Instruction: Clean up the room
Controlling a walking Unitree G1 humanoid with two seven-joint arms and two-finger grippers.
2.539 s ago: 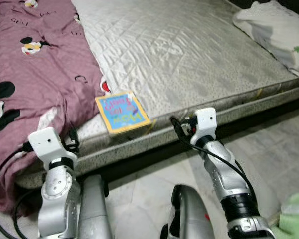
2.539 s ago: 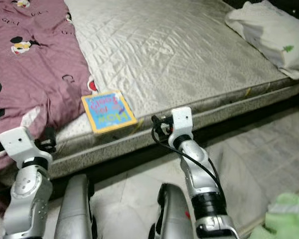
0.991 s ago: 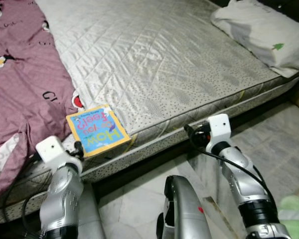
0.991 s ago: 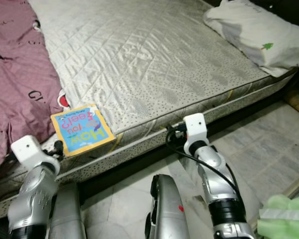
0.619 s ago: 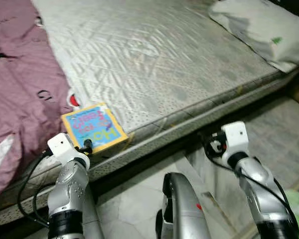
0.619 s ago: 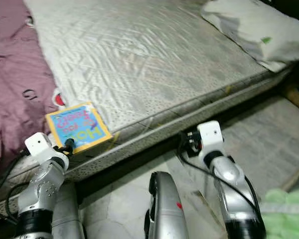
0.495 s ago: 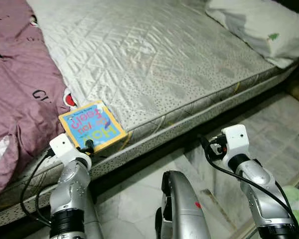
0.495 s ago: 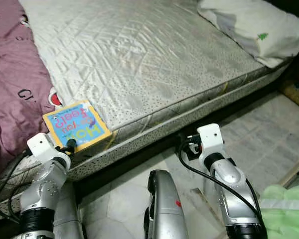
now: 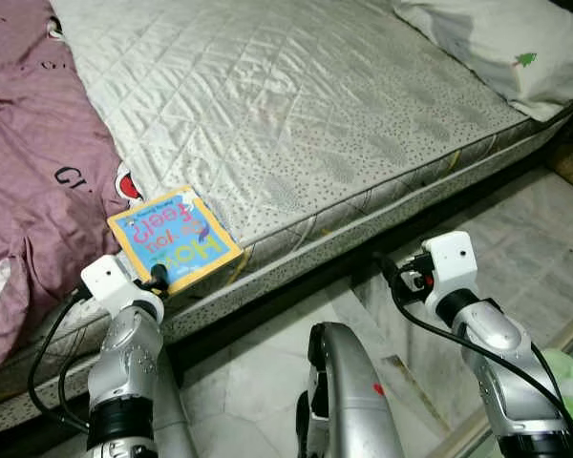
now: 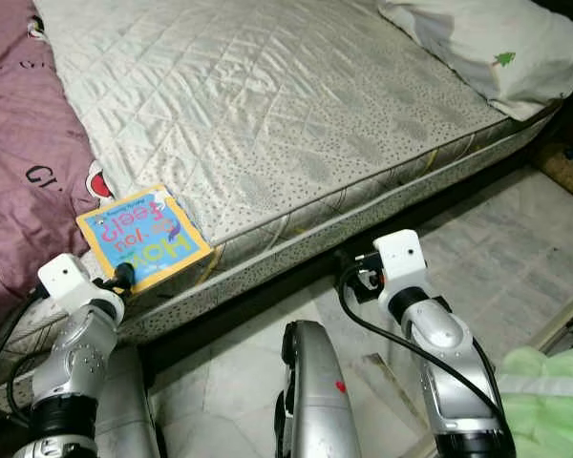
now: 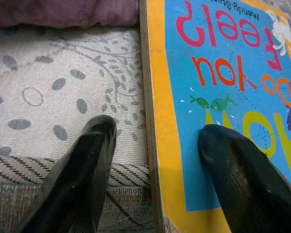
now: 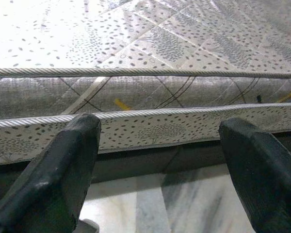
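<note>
Down at the near edge of the mattress (image 9: 296,105), a picture book (image 9: 175,239) lies flat, yellow border, blue cover, title in red, orange and yellow letters reading upside down from the head camera. Its far corner lies just beside the purple blanket (image 9: 38,162) that covers the robot's-left part of the bed.

Left pincer (image 11: 157,167) is at the book's near corner, released, jaws spread. One finger (image 11: 242,179) rests over the blue cover; the other finger (image 11: 72,179) sits on the spotted mattress fabric beside the book's yellow edge. The edge of the book falls in the gap between them. Nothing clamped.

Right pincer (image 12: 160,160) is released as well, jaws wide apart, held low in front of the mattress side, pointing at the piped seam and the dark gap under the bed. It touches nothing.

White pillow (image 9: 497,43) with a small green tree mark lies at the far right corner of the bed. Pale marble floor (image 9: 258,382) below. Something light green (image 10: 544,391) sits at the lower right.
</note>
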